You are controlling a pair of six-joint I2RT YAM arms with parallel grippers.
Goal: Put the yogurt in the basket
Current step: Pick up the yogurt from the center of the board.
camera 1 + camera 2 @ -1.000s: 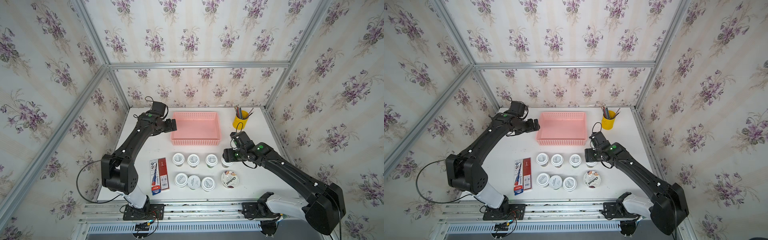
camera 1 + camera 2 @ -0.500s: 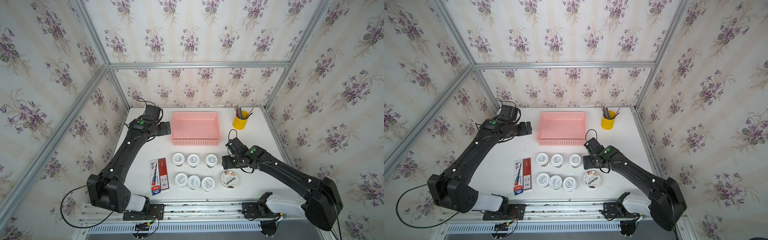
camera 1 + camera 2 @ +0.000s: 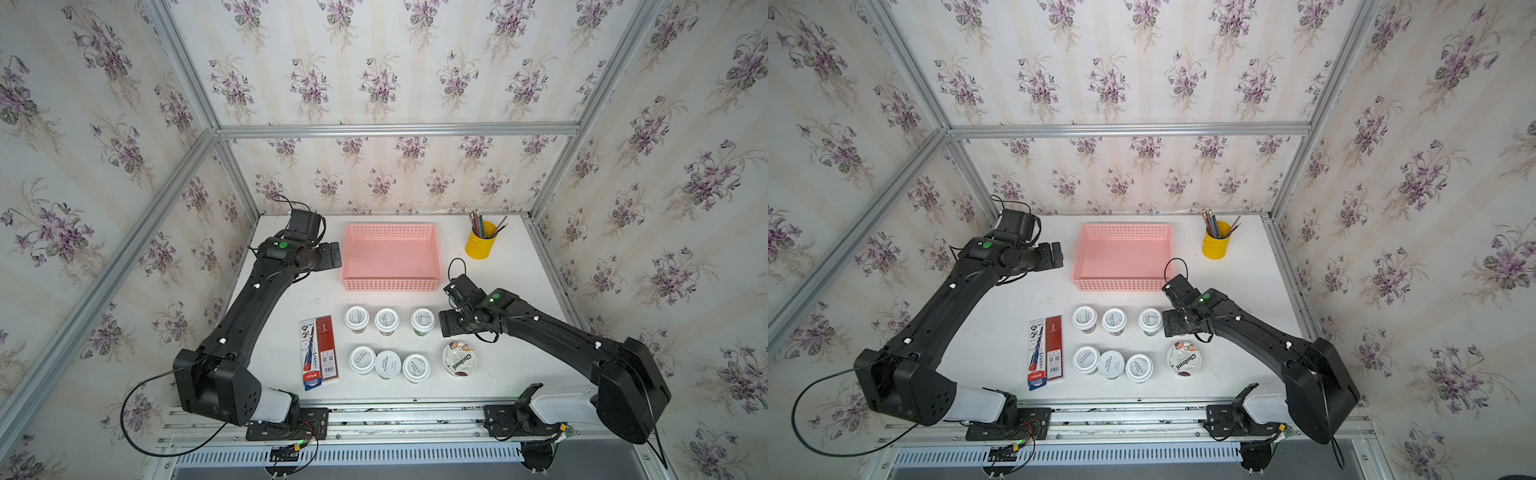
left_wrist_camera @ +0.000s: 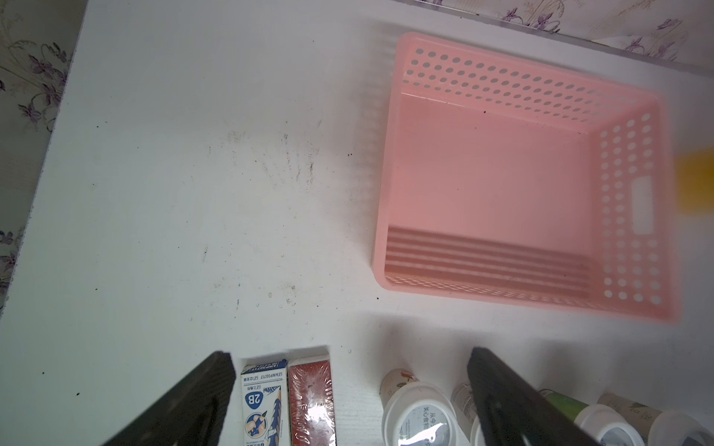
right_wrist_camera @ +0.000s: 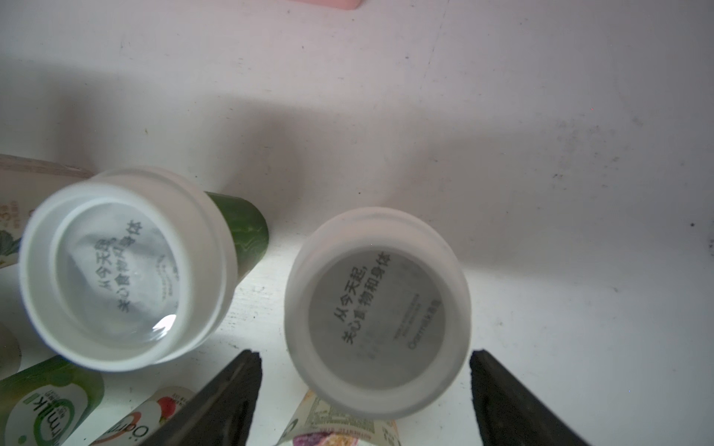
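fingers (image 5: 228,401) apart, right gripper (image 5: 363,357) flanking yogurt lid (image 5: 376,309), left gripper (image 4: 349,353) empty, "chobani" tub (image 3: 459,360)

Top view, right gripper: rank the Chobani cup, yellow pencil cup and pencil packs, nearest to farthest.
1. Chobani cup: right beside the right gripper, toward the robot's base.
2. Yellow pencil cup: at the back, on the right side.
3. Pencil packs: near the front, over on the robot's left.

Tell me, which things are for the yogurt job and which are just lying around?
For the job: small yogurt cups, Chobani yogurt cup, pink basket.
Just lying about: yellow pencil cup, 2B pencil box, red box.
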